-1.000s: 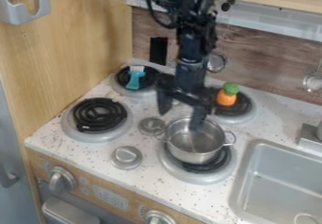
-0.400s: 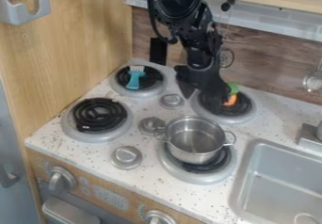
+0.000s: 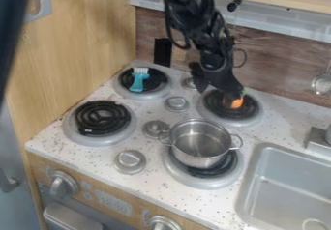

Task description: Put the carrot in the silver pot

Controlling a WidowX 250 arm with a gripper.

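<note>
Two fingers of the gripper (image 3: 219,91) are spread wide, holding nothing that I can see, maybe so they can fit around the carrot (image 3: 237,103). The carrot sits on a back burner (image 3: 234,122), under one finger; I can't tell if they touch. The silver pot (image 3: 199,151) stands upright on the front burner (image 3: 202,182), its open top facing up, so the carrot could drop in. The blue brush (image 3: 137,83) lies on another burner, out of the way.

Cam's up high on the near side, angled down over the stovetop (image 3: 141,115) toward the far backsplash (image 3: 281,62), pretty close in, sink (image 3: 284,185) cut off at right.
</note>
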